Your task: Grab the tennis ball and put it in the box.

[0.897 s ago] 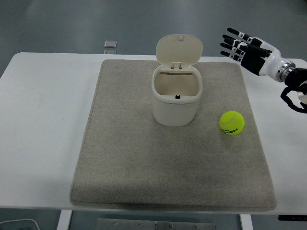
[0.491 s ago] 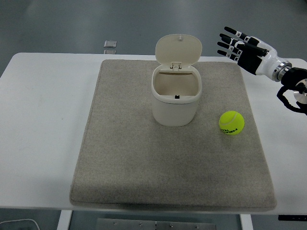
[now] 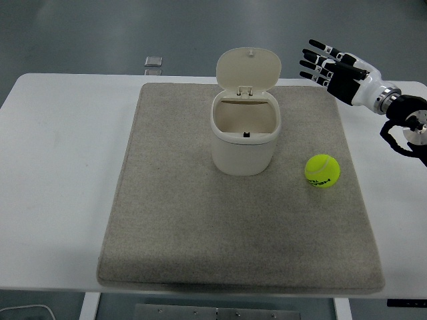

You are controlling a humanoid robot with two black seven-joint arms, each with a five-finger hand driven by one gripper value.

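White table (image 3: 60, 167) under a grey floor backdrop carries one beige mat (image 3: 200, 233) that covers most of its middle. On the mat stand two task things: one cream box (image 3: 245, 137) with its hinged lid (image 3: 248, 70) swung upright at the 12 o'clock side, the inside bare but for a small dark mark, and one yellow-green tennis ball (image 3: 322, 171) resting at about 4 o'clock from the box, near it but apart. Dark print runs across the ball, too small to read. One small square grey object (image 3: 153, 62) lies on the floor beyond the table's far edge, at 11 o'clock from the box. One robot hand shows: the right hand (image 3: 340, 73), at 1 o'clock above the mat's far right corner, fingers (image 3: 313, 57) spread wide and straight, holding nothing, well apart from the ball.
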